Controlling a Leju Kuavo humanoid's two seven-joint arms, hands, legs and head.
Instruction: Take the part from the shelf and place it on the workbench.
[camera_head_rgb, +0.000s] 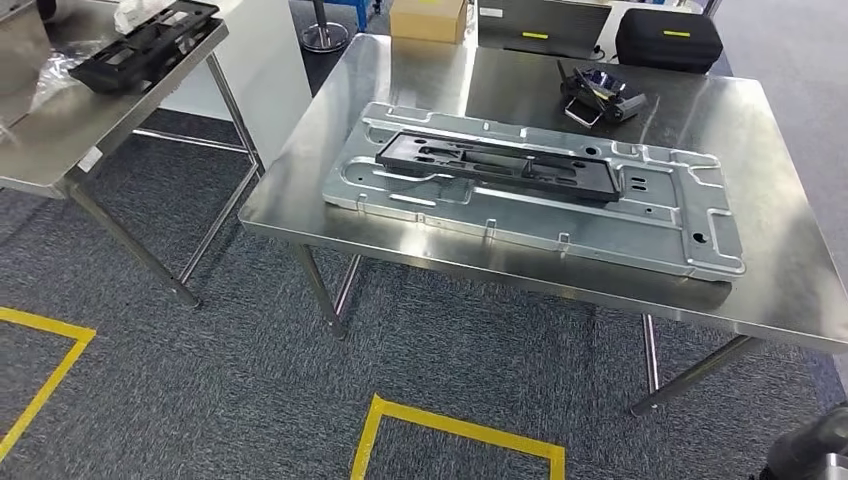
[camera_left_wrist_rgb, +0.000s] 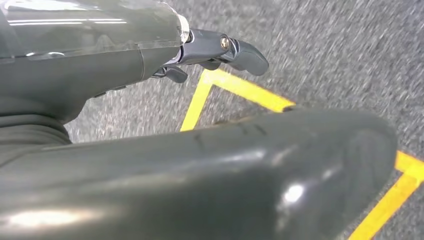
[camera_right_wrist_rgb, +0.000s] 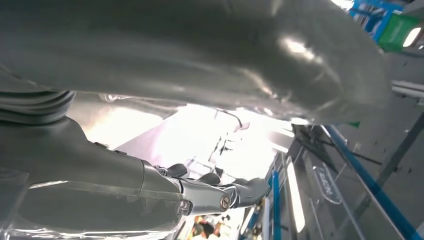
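The black part lies flat on a silver stamped metal panel on the steel surface — lengthwise along it. Another black part rests on the second surface at the left. The left hand hangs over yellow floor tape, fingers loosely apart, holding nothing. The right hand is likewise empty — fingers extended.

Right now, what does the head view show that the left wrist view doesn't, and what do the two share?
Head view alone: the steel workbench carrying a silver stamped metal panel with a long black plastic part lying on it, a black case, a cardboard box, and a second table with another black part. Left wrist view alone: the left hand, holding nothing, fingers apart. Shared: grey carpet with yellow floor tape.
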